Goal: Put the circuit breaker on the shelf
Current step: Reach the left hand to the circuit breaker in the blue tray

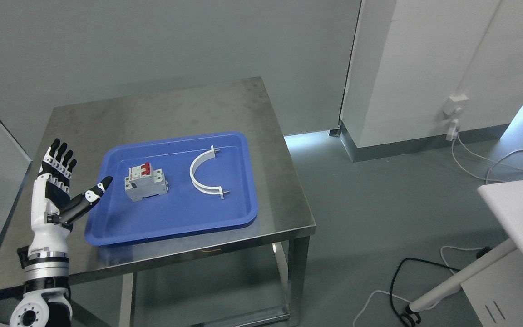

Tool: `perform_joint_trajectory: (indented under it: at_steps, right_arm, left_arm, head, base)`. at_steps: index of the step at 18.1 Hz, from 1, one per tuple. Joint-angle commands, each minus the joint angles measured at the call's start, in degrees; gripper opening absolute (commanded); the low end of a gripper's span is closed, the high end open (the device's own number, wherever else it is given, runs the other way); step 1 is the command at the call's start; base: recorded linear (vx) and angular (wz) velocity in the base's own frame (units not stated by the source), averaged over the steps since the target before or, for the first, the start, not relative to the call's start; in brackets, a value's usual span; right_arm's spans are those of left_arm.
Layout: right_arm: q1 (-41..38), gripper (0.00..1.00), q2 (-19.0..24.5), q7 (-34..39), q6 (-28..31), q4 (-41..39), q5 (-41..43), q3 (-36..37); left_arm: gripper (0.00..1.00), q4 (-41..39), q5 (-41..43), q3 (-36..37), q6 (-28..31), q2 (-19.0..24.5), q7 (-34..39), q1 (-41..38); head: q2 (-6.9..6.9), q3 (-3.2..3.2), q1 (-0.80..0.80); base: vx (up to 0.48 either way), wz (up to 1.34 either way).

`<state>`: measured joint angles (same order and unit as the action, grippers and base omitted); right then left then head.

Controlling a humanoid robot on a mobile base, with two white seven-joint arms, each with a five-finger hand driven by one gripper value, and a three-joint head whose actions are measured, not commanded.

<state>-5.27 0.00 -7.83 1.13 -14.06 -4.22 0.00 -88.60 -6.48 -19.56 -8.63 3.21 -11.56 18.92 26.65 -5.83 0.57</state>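
Observation:
A grey circuit breaker (145, 183) with red switches stands on a blue tray (170, 222) on the steel table (189, 109). My left hand (68, 181) is raised at the tray's left edge, fingers spread and empty, thumb pointing toward the breaker, a short gap away from it. The right arm does not show.
A white curved clamp piece (202, 175) lies on the tray to the right of the breaker. The table's right edge drops to the floor, where cables (484, 161) run. A white table corner (520, 204) stands at the right. A grey panel stands at the far left.

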Motion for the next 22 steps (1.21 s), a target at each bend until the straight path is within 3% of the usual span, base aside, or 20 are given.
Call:
perform_joint_trajectory:
  at_steps: [1, 4, 10, 15, 20, 22]
  right_arm:
    - [0.00, 1.00, -1.00, 0.01, 3.35, 0.00, 0.00, -1.14]
    - [0.00, 1.00, -1.00, 0.01, 3.35, 0.00, 0.00, -1.14]
    - [0.00, 1.00, -1.00, 0.01, 3.44, 0.00, 0.00, -1.14]
    - [0.00, 1.00, -1.00, 0.01, 3.35, 0.00, 0.00, -1.14]
    - [0.00, 1.00, -1.00, 0.01, 3.35, 0.00, 0.00, -1.14]
    - [0.00, 1.00, -1.00, 0.01, 3.35, 0.00, 0.00, -1.14]
  left_arm:
    - [1.00, -2.18, -0.55, 0.83, -0.60, 2.23, -3.88, -0.63]
    - [1.00, -2.10, -0.47, 0.92, -0.17, 8.80, -12.40, -0.55]
    - [1.00, -1.23, 4.27, 9.17, 4.48, 20.24, -14.53, 2.43]
    - [0.97, -0.35, 12.78, 13.75, 12.39, 19.56, -20.15, 4.54]
    - [0.93, 2.55, 22.28, 17.18, 13.81, 16.83, -21.30, 8.67]
    - [0.86, 4.13, 24.57, 17.10, 13.81, 16.04, -22.27, 10.60]
  head:
    - [0.00, 0.00, 0.00]
    - [0.00, 0.00, 0.00]
    - [-0.01, 0.00, 0.00]
    - [-0.01, 0.00, 0.00]
    - [-0.01, 0.00, 0.00]
    - [-0.01, 0.00, 0.00]
  base:
    - [0.000, 0.00]
    - [0.000, 0.00]
    - [0.000, 0.00]
    - [0.000, 0.00]
    - [0.000, 0.00]
    - [0.000, 0.00]
